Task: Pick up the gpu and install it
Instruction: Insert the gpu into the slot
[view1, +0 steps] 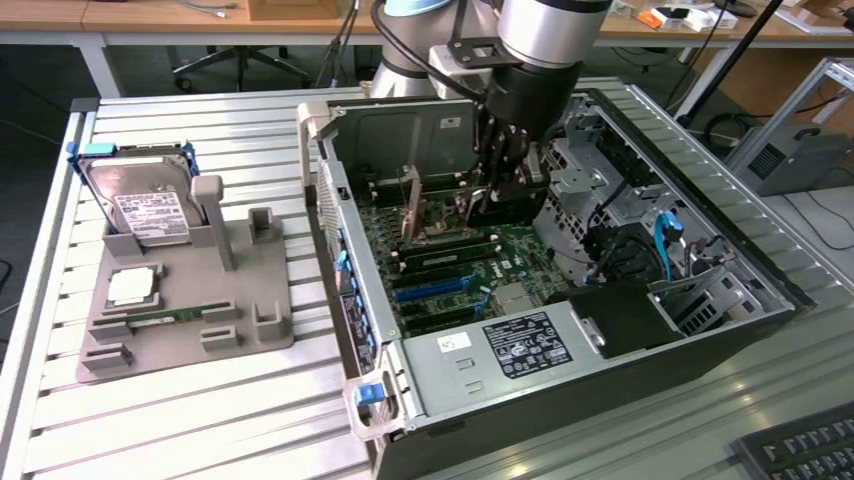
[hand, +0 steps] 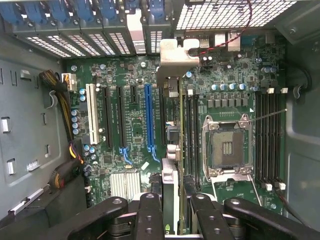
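Step one looks done: the gripper (view1: 497, 195) is closed on the gpu (view1: 414, 205) and holds it on its edge, deep inside the open computer case (view1: 387, 130), well away from the gray tray (view1: 260, 320). The gpu stands in line with the slots on the green board (hand: 130, 125), near the long blue slot (hand: 148, 115), with its silver end by the back wall. I cannot tell if it is pushed all the way in, so I think the putting-in part is not finished yet.
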